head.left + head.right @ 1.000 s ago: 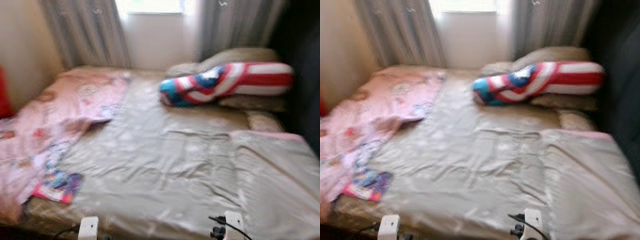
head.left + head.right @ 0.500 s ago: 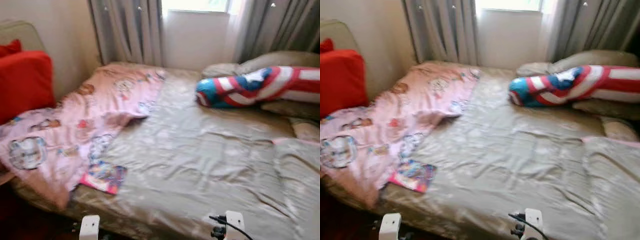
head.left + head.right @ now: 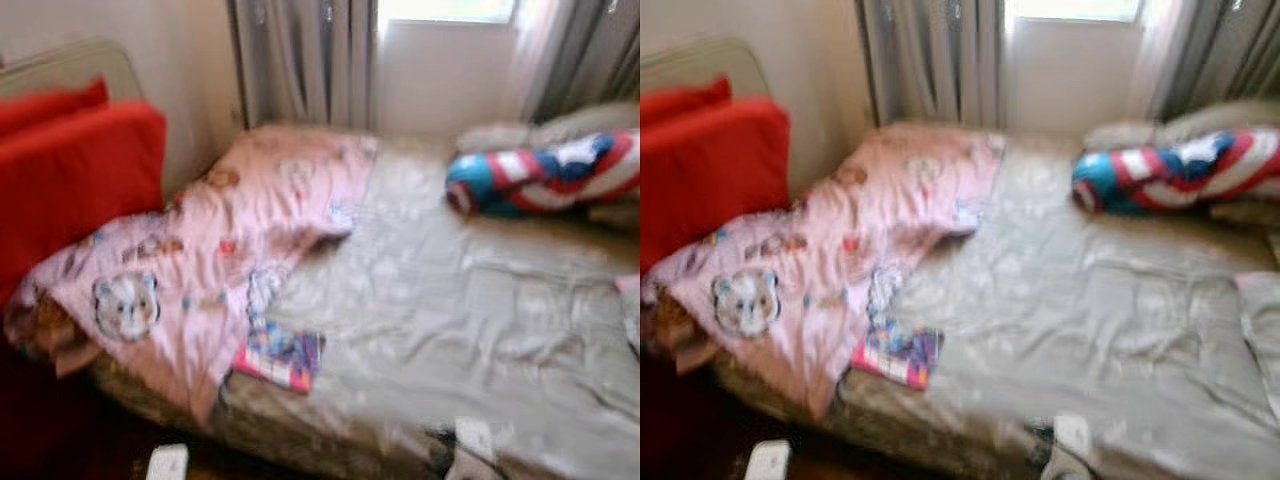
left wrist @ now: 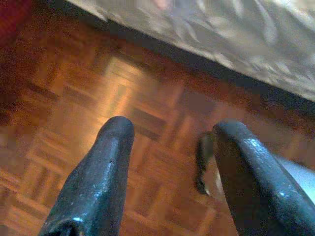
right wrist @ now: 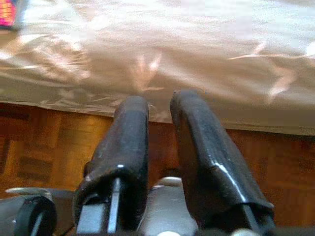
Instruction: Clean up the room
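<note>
Bed (image 3: 470, 330) straight ahead of me, covered in a wrinkled beige sheet; head views are blurry. Pink blanket (image 3: 230, 240) with cartoon prints is bunched over the bed's left side and hangs off the near left corner. Colourful book (image 3: 280, 357) lies flat on the sheet, just beside the blanket's lower edge and close to the bed's front edge. Red, white and blue cushion (image 3: 545, 175) sits at the far right next to beige pillows (image 3: 540, 125). Red cushion (image 3: 70, 175) stands left of the bed against the wall. Grey curtains (image 3: 300, 60) and a bright window behind.

Left gripper (image 4: 170, 147) hangs low over the parquet floor (image 4: 74, 108), fingers spread wide apart, nothing between them. Right gripper (image 5: 160, 123) is near the bed's front edge above the floor, fingers nearly together with a narrow gap, holding nothing that I can see.
</note>
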You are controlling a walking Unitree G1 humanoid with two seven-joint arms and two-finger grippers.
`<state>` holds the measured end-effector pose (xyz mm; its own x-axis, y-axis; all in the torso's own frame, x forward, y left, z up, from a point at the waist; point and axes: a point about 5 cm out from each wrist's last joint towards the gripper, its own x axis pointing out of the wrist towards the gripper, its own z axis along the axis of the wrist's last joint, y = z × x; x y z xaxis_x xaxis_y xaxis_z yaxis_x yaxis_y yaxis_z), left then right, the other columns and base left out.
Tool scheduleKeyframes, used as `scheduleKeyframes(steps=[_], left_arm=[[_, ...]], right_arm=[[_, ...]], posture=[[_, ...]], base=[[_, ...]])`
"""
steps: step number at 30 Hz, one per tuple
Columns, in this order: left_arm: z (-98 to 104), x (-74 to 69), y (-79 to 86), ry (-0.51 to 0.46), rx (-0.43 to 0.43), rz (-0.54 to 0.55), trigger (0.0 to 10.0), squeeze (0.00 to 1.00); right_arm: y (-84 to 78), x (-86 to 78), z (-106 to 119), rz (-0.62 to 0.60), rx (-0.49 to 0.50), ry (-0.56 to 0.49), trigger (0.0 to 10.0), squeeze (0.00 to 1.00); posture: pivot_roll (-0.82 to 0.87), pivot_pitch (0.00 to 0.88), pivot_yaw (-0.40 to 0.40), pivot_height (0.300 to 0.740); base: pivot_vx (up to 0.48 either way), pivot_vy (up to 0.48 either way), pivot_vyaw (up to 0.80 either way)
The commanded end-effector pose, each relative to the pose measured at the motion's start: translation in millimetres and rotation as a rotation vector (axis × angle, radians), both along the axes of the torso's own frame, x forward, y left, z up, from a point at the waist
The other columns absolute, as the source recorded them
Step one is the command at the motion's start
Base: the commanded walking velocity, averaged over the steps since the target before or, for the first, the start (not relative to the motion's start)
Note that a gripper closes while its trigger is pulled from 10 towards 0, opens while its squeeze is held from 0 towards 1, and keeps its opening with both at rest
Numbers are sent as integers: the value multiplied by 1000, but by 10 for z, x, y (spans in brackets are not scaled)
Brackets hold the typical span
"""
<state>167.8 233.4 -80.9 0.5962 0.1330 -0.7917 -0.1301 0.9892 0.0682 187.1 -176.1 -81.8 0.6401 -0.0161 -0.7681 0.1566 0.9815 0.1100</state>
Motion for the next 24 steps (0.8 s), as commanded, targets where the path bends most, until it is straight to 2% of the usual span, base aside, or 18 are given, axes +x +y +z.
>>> scheduleKeyframes(steps=[1, 10, 17, 23, 24], left_arm=[[11, 64, -66, -10, -14, -8, 10000, 0], [4, 26, -34, -10, -15, -2, 10000, 0], [10, -48, 93, -11, -6, 14, 10000, 0], [28, -27, 124, -18, -6, 20, 10000, 0], [10, -44, 89, -10, -7, 14, 10000, 0]], right_arm=[[-99, -36, -7, -23, -18, 8, 10000, 0], [-88, 11, 14, -15, -17, -2, 10000, 0], [-82, 93, 54, -16, -12, -20, 10000, 0], [-74, 154, 84, -11, -14, -34, 10000, 0], [-75, 174, 98, -22, -6, -50, 10000, 0]], posture=[[-24, 0, 27, 740], [-27, 0, 25, 740], [-27, 0, 26, 740], [-38, 0, 29, 740], [-50, 0, 46, 740]], base=[[0, 480, 0], [0, 462, 0], [0, 0, 0], [0, 0, 0], [0, 0, 0]])
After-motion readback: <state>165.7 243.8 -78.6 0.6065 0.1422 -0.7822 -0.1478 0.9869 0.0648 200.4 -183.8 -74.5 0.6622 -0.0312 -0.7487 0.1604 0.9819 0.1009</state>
